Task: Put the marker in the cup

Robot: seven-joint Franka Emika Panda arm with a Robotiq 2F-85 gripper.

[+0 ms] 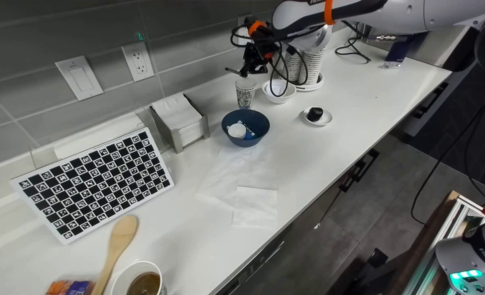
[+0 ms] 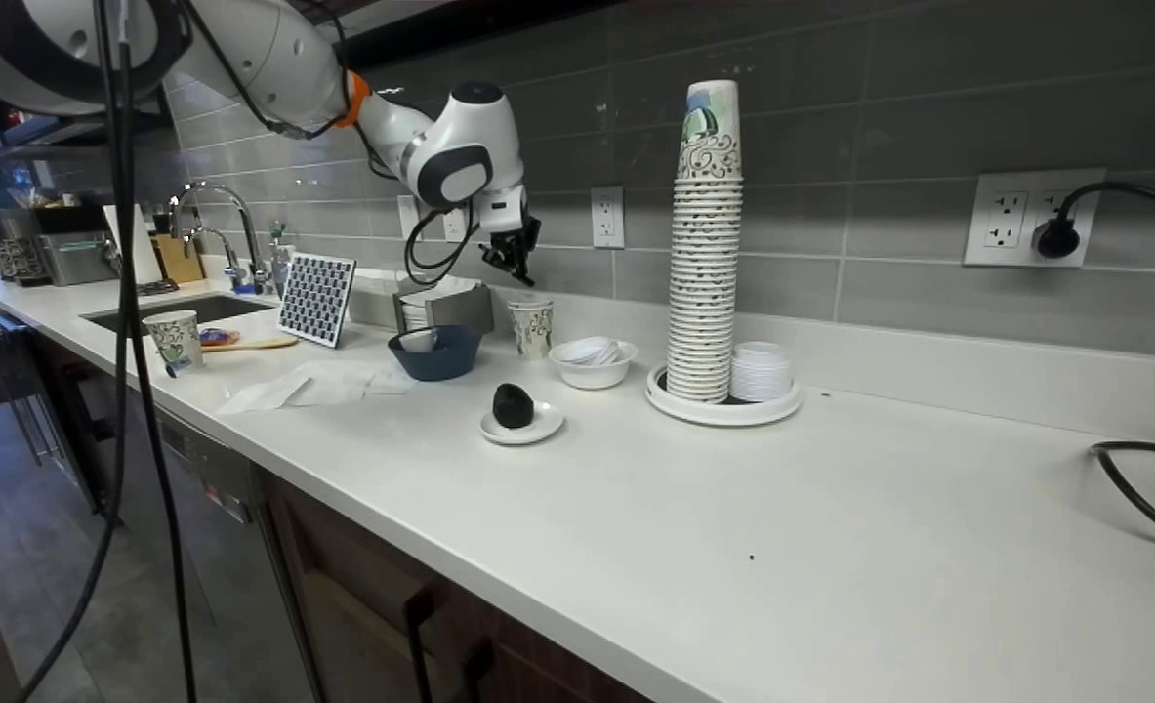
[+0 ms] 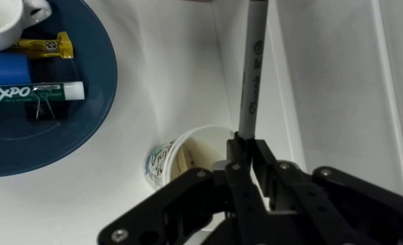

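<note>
Gripper [image 3: 245,144], its jaws narrow around the marker [image 3: 252,75], holds it above the cup [image 1: 245,95], which stands upright near the wall-side edge of the worktop [image 1: 349,106], just beside the white bowl [image 2: 594,376].

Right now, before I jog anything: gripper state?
Gripper: closed, holding the grey Sharpie marker by one end, above the patterned paper cup; not released yet.
</note>
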